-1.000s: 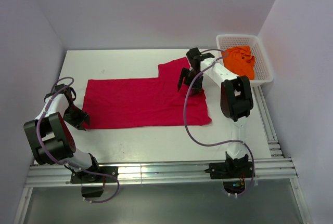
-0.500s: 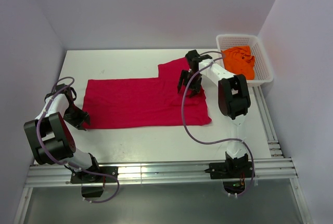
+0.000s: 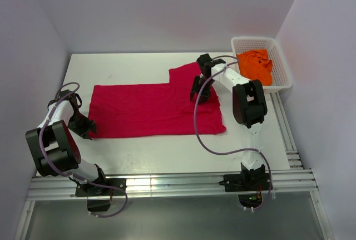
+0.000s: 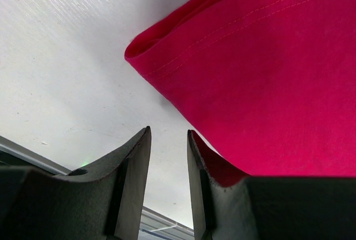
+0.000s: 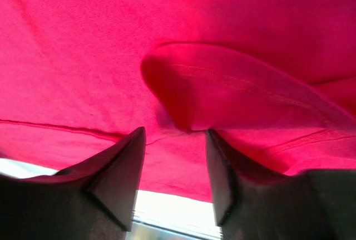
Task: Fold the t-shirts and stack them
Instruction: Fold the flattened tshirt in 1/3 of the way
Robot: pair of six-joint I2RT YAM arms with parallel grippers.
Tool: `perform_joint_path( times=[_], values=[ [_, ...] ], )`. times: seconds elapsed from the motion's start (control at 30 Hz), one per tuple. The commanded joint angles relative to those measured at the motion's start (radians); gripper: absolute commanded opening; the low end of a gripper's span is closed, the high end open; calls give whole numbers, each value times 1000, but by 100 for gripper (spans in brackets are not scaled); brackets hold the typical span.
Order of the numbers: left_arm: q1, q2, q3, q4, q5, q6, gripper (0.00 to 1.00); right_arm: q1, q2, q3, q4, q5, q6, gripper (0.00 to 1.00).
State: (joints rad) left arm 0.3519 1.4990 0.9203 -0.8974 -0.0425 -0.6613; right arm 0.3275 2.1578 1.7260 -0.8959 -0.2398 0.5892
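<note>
The crimson red t-shirt (image 3: 150, 109) lies spread flat across the middle of the white table (image 3: 122, 62). The bright orange t-shirt (image 3: 256, 64) sits bunched in the white mesh basket (image 3: 281, 56) at the back right. My right gripper (image 3: 200, 92) is open, low over the red shirt's right part; its wrist view shows a raised fold of red cloth (image 5: 222, 92) just ahead of the open jaws (image 5: 173, 134). My left gripper (image 3: 86, 126) is open and empty at the red shirt's near left corner (image 4: 139, 50), with bare table between the jaws (image 4: 168, 134).
The metal rail (image 3: 167, 181) runs along the near table edge by the arm bases. White walls close in the left, back and right sides. The basket stands against the right wall.
My right gripper has narrowed its jaws over the red shirt. The left arm and the shirts have not visibly moved.
</note>
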Motion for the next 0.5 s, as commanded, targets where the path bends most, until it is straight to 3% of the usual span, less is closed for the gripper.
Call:
perform_joint_path(
  times=[0.0,0.13,0.2,0.47],
  values=[
    [-4,0,9,14,-3,15,38,13,17,17,22,-18,6,51],
    [-4,1,9,14,-5,14,38,15,22,21,17,-23,-2,42],
    [-4,1,9,14,-5,14,38,15,23,23,17,-24,-5,33],
    [-4,3,9,12,-8,12,38,15,36,40,8,-29,-14,15]
  ],
)
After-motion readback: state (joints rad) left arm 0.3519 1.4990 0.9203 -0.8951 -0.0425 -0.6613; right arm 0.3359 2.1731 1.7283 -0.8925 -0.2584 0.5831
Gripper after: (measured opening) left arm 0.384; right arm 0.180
